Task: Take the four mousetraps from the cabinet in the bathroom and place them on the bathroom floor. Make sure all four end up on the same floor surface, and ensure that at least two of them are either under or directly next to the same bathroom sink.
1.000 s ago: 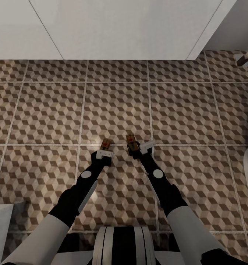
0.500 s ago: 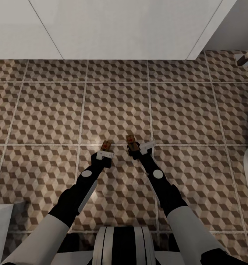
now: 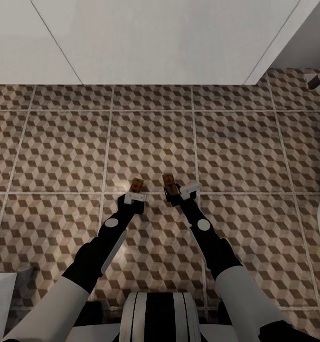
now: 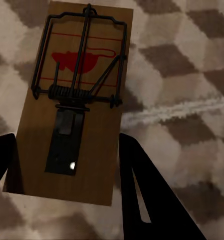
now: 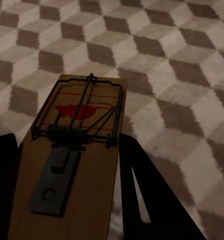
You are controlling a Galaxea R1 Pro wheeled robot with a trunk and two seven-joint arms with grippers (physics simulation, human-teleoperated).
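A white block (image 3: 169, 38) is cut off by the head view's top edge, above the floor (image 3: 60, 147). The left gripper (image 3: 136, 194) clamps one mousetrap (image 4: 74, 100); the right gripper (image 3: 175, 191) clamps a second trap (image 5: 72, 150). Wrist views alone show each trap's wire and red mark.

Two mousetraps show in the head view: the first mousetrap (image 3: 137, 184) sits at the tip of the left gripper (image 3: 135, 194), and the second mousetrap (image 3: 169, 181) at the tip of the right gripper (image 3: 176, 191), both above the bathroom floor (image 3: 60, 152). That makes two grippers on two arms. Each wrist view shows one trap, the first mousetrap (image 4: 77, 100) and the second mousetrap (image 5: 72, 155), each with one red mark and one spring coil. One white block (image 3: 150, 38) stands beyond the floor.
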